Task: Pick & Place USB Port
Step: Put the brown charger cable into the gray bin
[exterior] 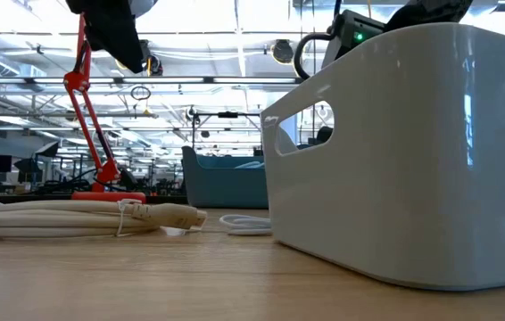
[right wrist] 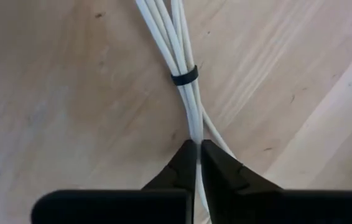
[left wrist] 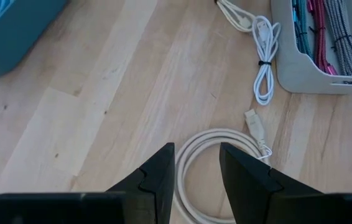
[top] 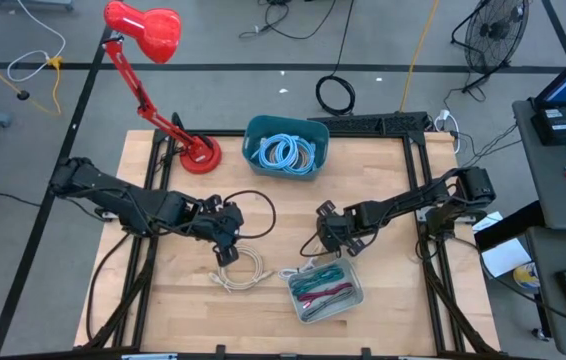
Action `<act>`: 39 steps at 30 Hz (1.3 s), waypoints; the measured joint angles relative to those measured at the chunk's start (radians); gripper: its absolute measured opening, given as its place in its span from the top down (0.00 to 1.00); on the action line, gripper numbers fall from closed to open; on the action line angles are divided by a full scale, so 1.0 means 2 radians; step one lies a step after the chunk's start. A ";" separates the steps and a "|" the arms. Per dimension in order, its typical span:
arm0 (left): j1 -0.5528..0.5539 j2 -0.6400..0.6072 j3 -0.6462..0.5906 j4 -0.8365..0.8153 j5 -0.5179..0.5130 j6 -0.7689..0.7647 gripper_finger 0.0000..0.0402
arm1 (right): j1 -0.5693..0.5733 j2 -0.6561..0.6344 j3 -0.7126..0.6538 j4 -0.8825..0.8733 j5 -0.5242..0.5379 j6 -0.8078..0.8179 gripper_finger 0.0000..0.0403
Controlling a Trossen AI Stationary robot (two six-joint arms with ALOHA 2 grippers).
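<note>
A thin white USB cable bundled with a black tie (right wrist: 184,76) lies on the wooden table (top: 393,300), just beside a pale grey plastic bin of coloured cables (top: 351,303). The right gripper (right wrist: 197,155) is closing on its strands near the tie. The left gripper (left wrist: 196,168), part open and empty, hovers over a cream coiled cable (left wrist: 208,140). The bundle looks light, limp and slippery; gripping near the tie seems safest.
</note>
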 joint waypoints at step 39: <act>-0.002 -0.215 0.000 -0.039 -0.355 -0.125 0.67 | -0.073 -0.069 0.268 0.009 0.060 0.556 1.00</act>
